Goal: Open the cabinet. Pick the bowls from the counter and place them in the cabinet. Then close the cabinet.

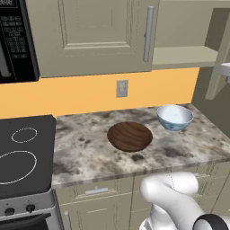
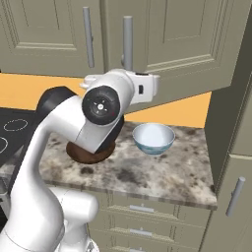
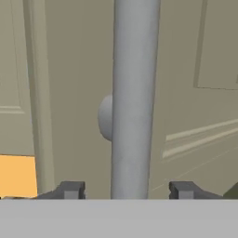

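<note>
White arm elbow fills the lower right of the left base view; beyond it, on the counter (image 1: 90, 152), sit the wood-grain bowl (image 1: 130, 136) and, to its right and apart, the white-blue bowl (image 1: 174, 117). Cabinet (image 1: 94, 36) above: right door swung open, shelf bare. Right base view: wrist raised to the open door's bar handle (image 2: 127, 42); the brown bowl is half hidden behind the arm. Hand view: gripper (image 3: 126, 190) spread, fingertips either side of the handle, not touching it. Judgement: bowls rigid, light, smooth-glazed or polished, likely slippery; pinch across the rim wall, not the base.
</note>
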